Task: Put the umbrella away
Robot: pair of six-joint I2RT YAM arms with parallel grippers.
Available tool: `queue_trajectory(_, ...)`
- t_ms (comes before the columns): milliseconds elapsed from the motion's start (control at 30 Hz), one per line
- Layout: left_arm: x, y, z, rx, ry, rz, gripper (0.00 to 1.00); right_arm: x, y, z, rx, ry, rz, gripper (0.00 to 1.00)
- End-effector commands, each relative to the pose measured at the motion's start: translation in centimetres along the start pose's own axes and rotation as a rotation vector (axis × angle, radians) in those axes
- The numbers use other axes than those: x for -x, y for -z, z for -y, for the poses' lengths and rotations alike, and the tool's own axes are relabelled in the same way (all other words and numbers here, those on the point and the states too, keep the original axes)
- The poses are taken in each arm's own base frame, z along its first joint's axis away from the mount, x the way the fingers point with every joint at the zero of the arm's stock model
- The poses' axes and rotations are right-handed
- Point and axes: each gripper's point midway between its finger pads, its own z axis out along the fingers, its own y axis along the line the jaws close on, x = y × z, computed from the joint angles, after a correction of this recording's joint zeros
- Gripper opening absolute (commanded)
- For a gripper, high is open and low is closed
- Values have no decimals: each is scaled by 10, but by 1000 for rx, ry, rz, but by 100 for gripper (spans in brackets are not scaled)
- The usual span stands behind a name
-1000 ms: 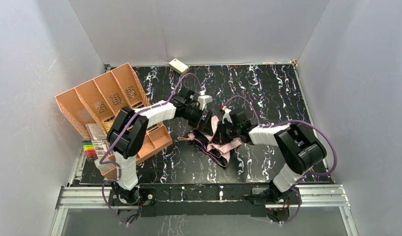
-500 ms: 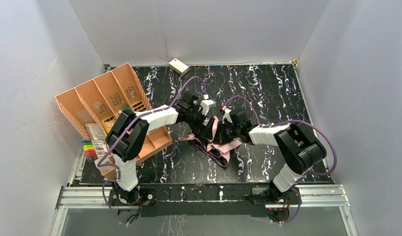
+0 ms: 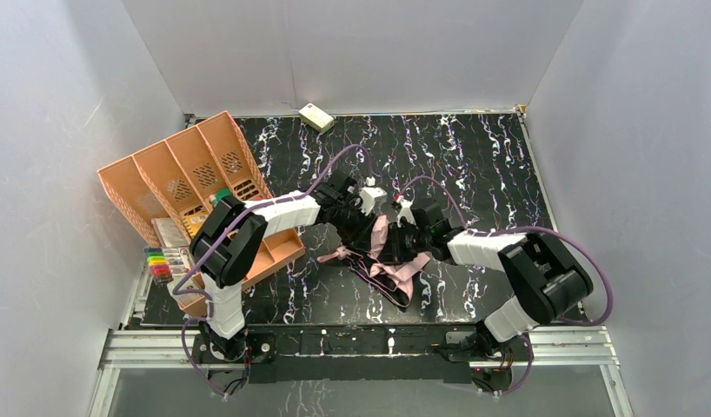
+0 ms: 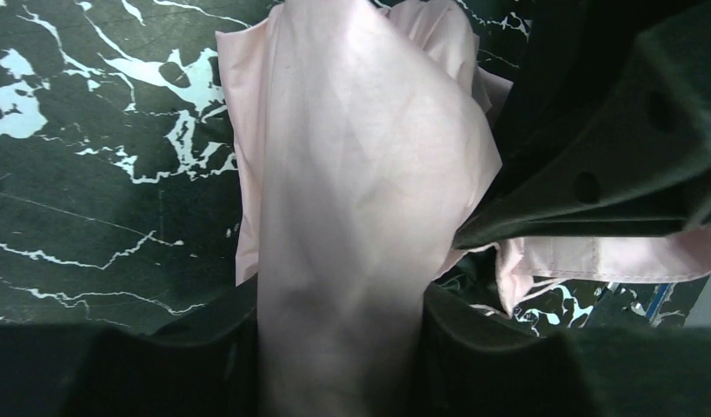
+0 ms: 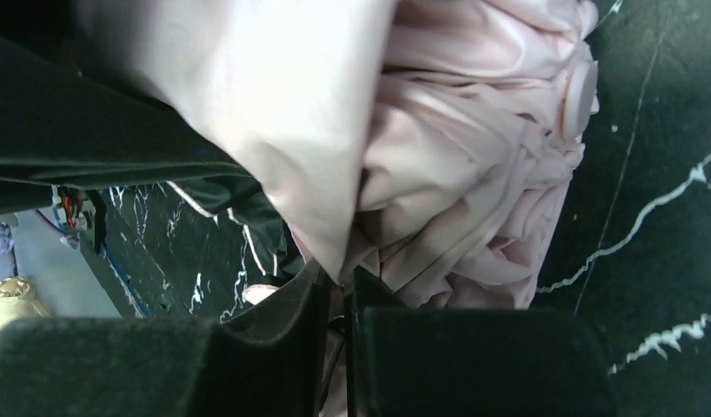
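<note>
Between the left gripper's [image 4: 339, 334] fingers [image 4: 204, 365], a broad band of pink fabric fills the whole gap. That's a firm grasp on the umbrella [image 4: 361, 156]! Over to the right gripper [image 5: 336, 313]: jaws almost together, just a slit, and a pink fold comes right down to it. Pinched or loose, I cannot tell. Both grippers meet over the crumpled umbrella, pink and black folds heaped at the middle of the black marbled table [image 3: 482, 156], a shade toward six o'clock. Close by at nine o'clock, an orange divided organiser [image 3: 174, 178] sits tilted, with coloured markers [image 3: 160, 262] at its seven o'clock corner. Up at twelve, by the back wall, lies a small cream box [image 3: 315, 115].
</note>
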Motion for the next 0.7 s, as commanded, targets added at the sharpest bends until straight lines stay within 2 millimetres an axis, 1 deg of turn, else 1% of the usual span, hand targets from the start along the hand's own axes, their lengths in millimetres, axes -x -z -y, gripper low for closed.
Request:
queue_trajectory(0, -64, -7, -1, 28, 36, -215, 27, -3, 16, 0, -42, 26, 6, 22)
queue_trajectory(133, -56, -8, -4, 47, -4, -205, 13, 6, 28, 5, -109, 13, 38, 29)
queue_trajectory(233, -48, -8, -6, 66, -38, -194, 0, 21, 42, 15, -152, -39, 73, 35)
queue_trajectory(367, -35, -5, -8, 119, -112, -154, 0, 51, 73, 43, -199, -156, 191, 44)
queue_trajectory(433, -27, -2, -11, 162, -164, -125, 0, 69, 87, 53, -210, -189, 255, 51)
queue_trajectory(500, -15, 1, -10, 191, -209, -83, 0, 85, 98, 62, -235, -198, 302, 54)
queue_trajectory(600, 6, 7, -10, 240, -252, -3, 0, 107, 108, 70, -276, -188, 369, 55)
queue_trajectory(667, 14, 8, -13, 266, -267, 24, 0, 119, 110, 74, -293, -175, 413, 55)
